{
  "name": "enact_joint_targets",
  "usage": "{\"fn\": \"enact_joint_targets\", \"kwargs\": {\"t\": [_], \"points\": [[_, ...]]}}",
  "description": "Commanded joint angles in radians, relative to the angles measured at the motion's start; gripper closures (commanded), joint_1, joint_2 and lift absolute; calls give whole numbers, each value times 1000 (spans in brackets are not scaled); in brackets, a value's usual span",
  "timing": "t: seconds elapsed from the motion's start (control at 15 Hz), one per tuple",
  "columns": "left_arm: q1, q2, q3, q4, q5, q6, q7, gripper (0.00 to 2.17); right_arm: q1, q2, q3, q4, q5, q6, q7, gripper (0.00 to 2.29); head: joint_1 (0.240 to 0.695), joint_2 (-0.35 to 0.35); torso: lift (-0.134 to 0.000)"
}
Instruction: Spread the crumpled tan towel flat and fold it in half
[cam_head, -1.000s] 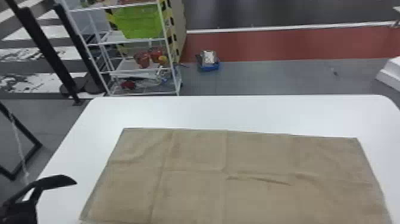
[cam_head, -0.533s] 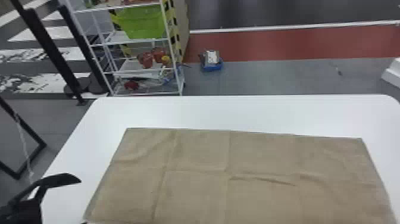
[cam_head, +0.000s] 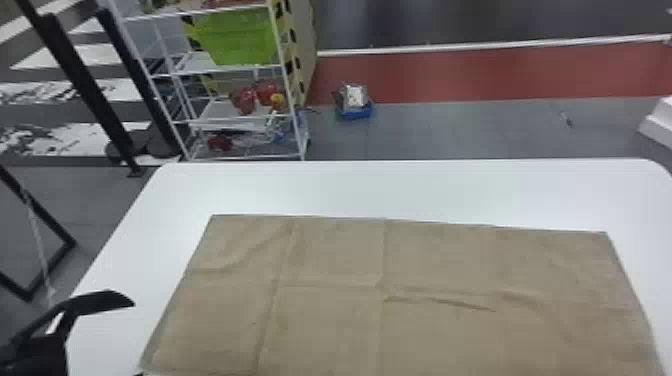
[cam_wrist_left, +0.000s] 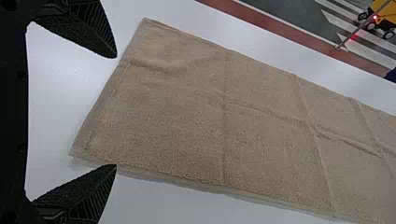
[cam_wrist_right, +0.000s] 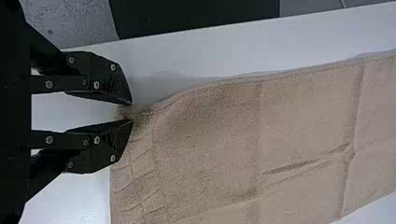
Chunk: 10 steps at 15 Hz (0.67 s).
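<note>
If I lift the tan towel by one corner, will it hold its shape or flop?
Most likely it flops: the towel is thin, creased cloth, so the rest should sag or trail on the table. Its nubby surface suggests it won't be very slippery. The existing creases may steer where it bends.

White worktop, rounded far corners, extends past L tool. Tan towel lies spread on it, creased, R of L tool, w/ 1 corner betw. fingertips of R tool.
</note>
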<state>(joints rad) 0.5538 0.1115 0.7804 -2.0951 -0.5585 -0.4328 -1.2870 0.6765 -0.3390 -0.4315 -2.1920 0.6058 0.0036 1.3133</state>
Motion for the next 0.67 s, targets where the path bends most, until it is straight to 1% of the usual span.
{"fn": "enact_joint_targets", "kwargs": {"t": [0.0, 0.2, 0.27, 0.33, 0.4, 0.53, 0.6], "points": [[0, 0, -1, 1, 2, 0, 0, 49, 2, 2, 0, 0, 3, 5, 1, 886, 695, 155, -123], [-2, 3, -4, 4, 2, -3, 2, 49, 6, 5, 0, 1, 6, 5, 0, 886, 695, 152, -123], [-2, 3, -6, 4, 2, -3, 2, 49, 8, 5, 2, 6, 12, 5, -9, 900, 695, 151, -123], [-2, 3, -6, 4, 3, -3, 2, 49, 6, 6, 7, 6, 22, 5, -17, 1021, 695, 151, -123], [-2, 3, -6, 4, 3, -3, 2, 49, 5, 6, 11, 6, 23, 8, -37, 1305, 695, 148, -123], [-2, 3, -4, 4, 9, -3, 0, 49, -5, 6, 13, 6, 15, 8, -74, 1366, 695, 143, -123], [-2, 3, -4, 6, 9, -3, 0, 49, -12, 6, 11, 5, 8, 17, -83, 1450, 695, 140, -123]]}}
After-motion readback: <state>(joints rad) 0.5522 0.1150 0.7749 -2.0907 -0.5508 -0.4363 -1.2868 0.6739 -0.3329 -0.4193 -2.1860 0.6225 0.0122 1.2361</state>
